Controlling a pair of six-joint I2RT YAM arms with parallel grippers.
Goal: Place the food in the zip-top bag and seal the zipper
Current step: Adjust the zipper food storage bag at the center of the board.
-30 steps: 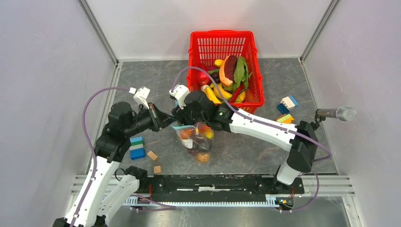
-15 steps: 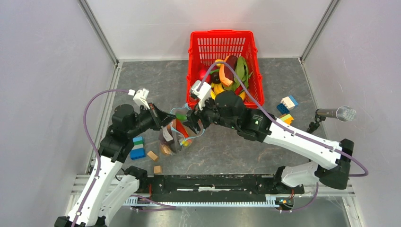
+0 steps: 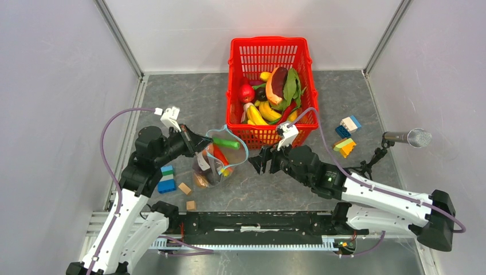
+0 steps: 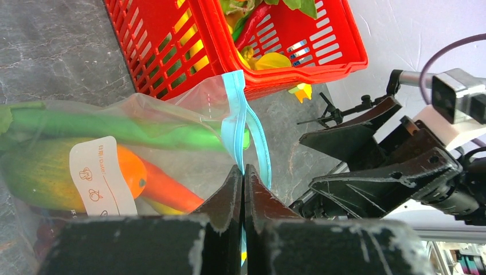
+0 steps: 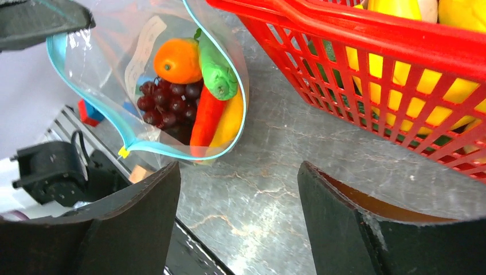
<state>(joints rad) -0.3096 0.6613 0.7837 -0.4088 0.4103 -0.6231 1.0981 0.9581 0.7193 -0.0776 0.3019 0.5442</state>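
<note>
Right wrist view, unlike the left, looks into the gaping zip-top bag (image 5: 97,69), lying at ten o'clock from the right gripper (image 5: 238,167), which is spread wide and empty. Left wrist view shows the left gripper (image 4: 243,172) clamped tight on the zipper (image 4: 234,114).

I record the clear zip-top bag (image 5: 97,63) resting on the table (image 3: 189,103), mouth gaping, its light-blue zipper (image 4: 234,114) unsealed. Inside it lie purple grapes (image 5: 163,100), an orange fruit (image 5: 176,60), a green vegetable (image 5: 216,77), carrot (image 5: 203,123) and banana (image 5: 229,120).
</note>
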